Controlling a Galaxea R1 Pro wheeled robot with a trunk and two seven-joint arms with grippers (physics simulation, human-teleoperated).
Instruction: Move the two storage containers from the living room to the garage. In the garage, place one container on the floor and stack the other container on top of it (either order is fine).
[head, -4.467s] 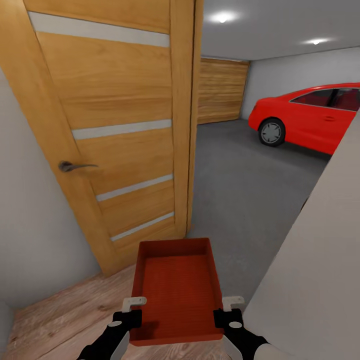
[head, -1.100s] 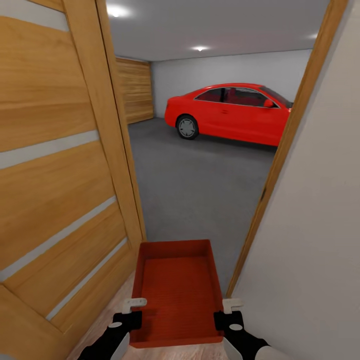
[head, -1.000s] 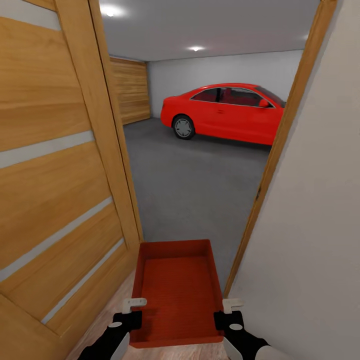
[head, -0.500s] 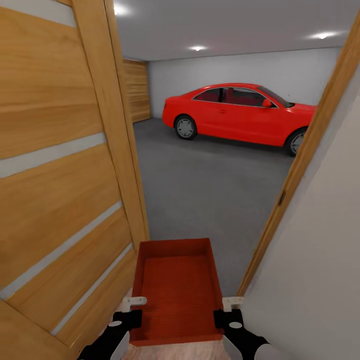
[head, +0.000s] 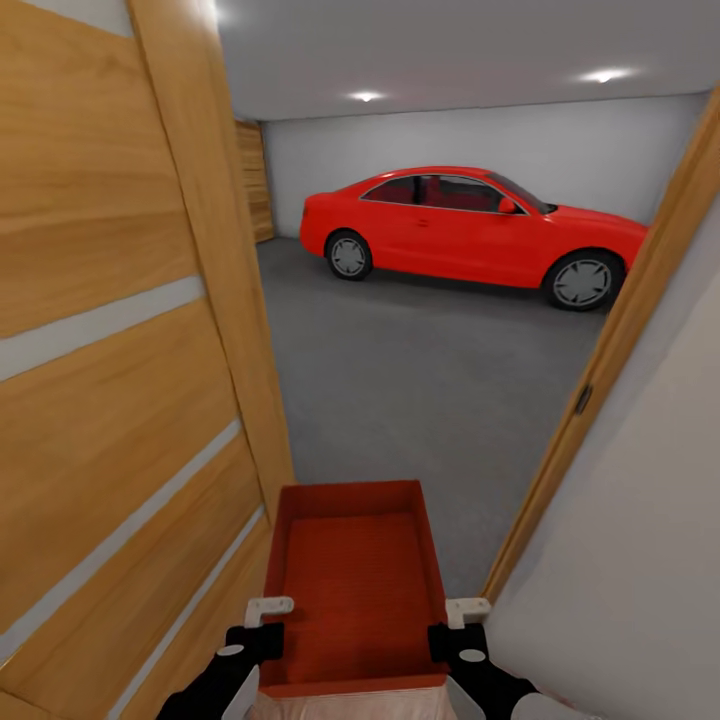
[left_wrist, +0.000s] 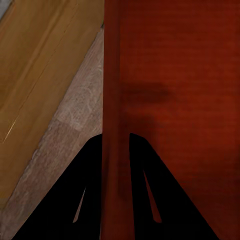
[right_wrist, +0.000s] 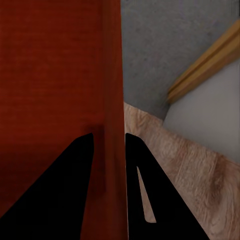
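Beyond the wooden door (head: 120, 330), the garage's grey concrete floor (head: 420, 370) holds a red car (head: 470, 235); left gripper (head: 262, 628) and right gripper (head: 452, 628) each clamp a side wall of the storage container (head: 350, 585).

Orange-red container (head: 352, 580), red car (head: 470, 235), grey concrete floor (head: 420, 380), wood-grain door (head: 110, 330)

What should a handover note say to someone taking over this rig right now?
Left gripper: shut on the storage container's left wall.
Right gripper: shut on its right wall.
Position: in the doorway between the open wooden door and the door frame, the garage floor and red car ahead.
Done: container carried to the garage threshold.
Left: drive in and set it down on the floor or stack it; the second container's whereabouts are unknown.
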